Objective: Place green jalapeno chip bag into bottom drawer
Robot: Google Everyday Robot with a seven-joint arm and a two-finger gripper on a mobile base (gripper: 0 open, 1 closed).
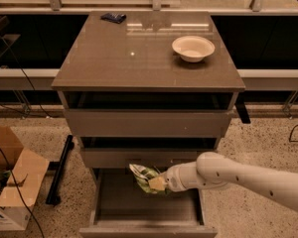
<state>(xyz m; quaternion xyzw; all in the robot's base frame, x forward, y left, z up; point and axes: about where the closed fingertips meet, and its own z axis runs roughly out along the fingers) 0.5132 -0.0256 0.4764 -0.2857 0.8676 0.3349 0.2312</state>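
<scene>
The green jalapeno chip bag (143, 175) is light green and white and crumpled. It hangs over the open bottom drawer (146, 202), near its back middle, just under the middle drawer front. My gripper (157, 183) is at the end of the white arm that reaches in from the right. It is shut on the bag's right end. The bag is above the drawer floor, and I cannot tell whether it touches it.
A white bowl (192, 48) stands on the cabinet top at the right. A small dark blue packet (113, 18) lies at the back left. The top drawer front (148, 123) and middle drawer front (139, 157) stick out slightly. An open cardboard box (12, 182) sits on the floor at the left.
</scene>
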